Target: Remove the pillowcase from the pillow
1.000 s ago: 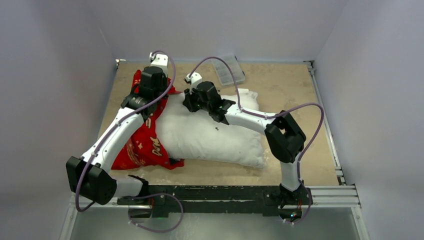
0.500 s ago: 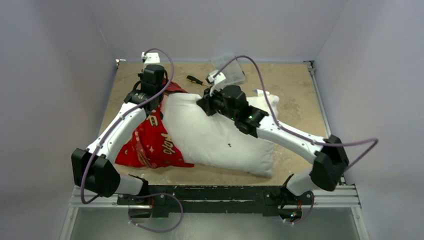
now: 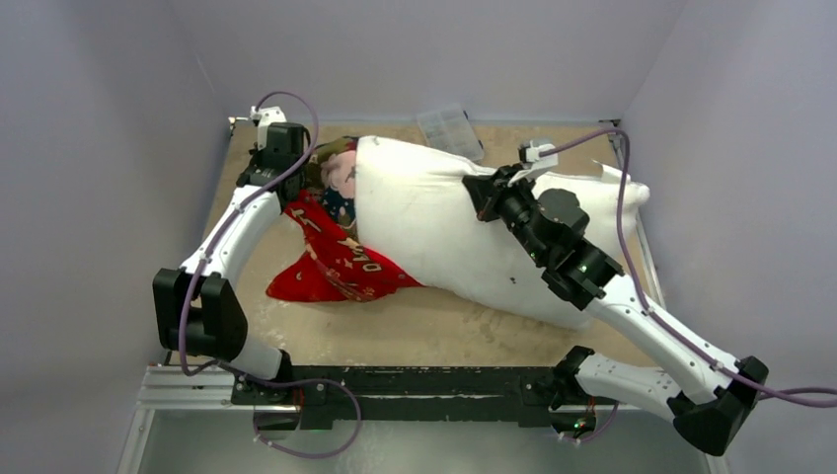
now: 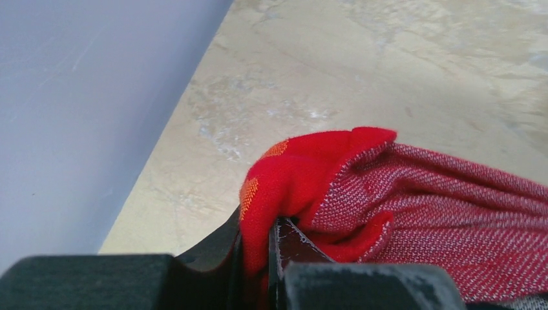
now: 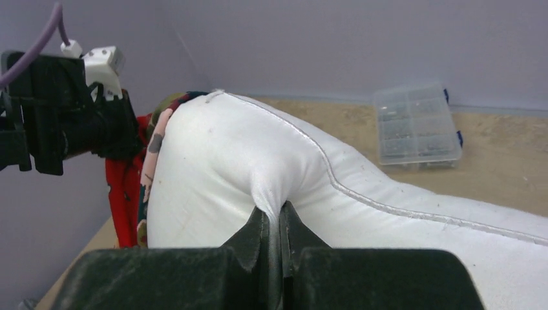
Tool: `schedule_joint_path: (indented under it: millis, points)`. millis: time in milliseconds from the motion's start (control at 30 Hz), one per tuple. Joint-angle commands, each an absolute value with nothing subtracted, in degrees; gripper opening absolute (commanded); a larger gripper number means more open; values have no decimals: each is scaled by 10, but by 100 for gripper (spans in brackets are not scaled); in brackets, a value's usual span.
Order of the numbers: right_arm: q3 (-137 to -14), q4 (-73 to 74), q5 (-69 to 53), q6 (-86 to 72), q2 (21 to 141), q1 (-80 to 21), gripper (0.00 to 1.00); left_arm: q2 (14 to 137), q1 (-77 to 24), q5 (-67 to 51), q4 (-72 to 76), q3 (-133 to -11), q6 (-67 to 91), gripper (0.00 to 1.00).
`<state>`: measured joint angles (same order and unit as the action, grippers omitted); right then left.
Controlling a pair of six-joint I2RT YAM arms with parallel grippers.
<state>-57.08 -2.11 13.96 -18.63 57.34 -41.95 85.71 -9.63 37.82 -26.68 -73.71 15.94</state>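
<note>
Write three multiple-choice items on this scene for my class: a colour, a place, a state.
1. The pillowcase's printed outside is mainly: A blue; B red; C green.
2. The clear compartment box lies: A by the arm bases; B on the pillowcase; C at the table's far edge, beyond the pillow.
3. The right hand is: A shut on the pillow; B open above the table; C shut on the box.
Answers: 1 B, red cloth shows beside the pillow; 2 C, it sits past the pillow's far side; 3 A, white fabric is pinched in it.
</note>
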Motion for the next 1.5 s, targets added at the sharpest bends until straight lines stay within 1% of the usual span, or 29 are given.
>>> schedule_joint_path:
  millis: [0,167,333,367,467,533,633,733,767,833,967,1100,1200,1333,1467]
  points:
    - [-585,-113,231,-210,513,-403,0,882,-41,452,-268,-755,154,0]
    - [-571,-113,241,-211,490,-402,0,905,-6,426,-273,-760,169,0]
    - [-562,-105,201,-220,506,-402,0,877,-6,326,-236,-747,166,1]
    - [-560,-105,201,-225,507,-403,0,873,-5,325,-231,-744,164,2]
    - [-561,-106,215,-230,498,-402,0,873,-5,378,-242,-751,163,3]
    - [-563,-108,219,-227,493,-402,0,870,-7,373,-264,-766,168,12]
    - [-565,-101,235,-240,494,-402,0,841,-29,314,-294,-778,181,41]
    - [-567,-93,277,-272,496,-402,0,810,-82,309,-325,-781,187,68]
    - [-570,-90,294,-282,496,-402,0,804,-103,316,-339,-782,189,75]
    - [-577,-87,328,-297,498,-402,0,792,-128,318,-358,-775,195,78]
    - [-606,-58,416,-340,521,-400,0,767,-134,294,-365,-749,188,80]
    - [-637,-15,498,-400,548,-392,0,734,-134,322,-359,-722,170,81]
    - [-656,23,551,-450,559,-379,0,686,-134,348,-322,-663,164,83]
    - [-672,57,595,-493,566,-341,0,620,-133,361,-281,-603,159,87]
    - [-651,51,588,-519,567,-293,0,562,-133,372,-264,-573,160,88]
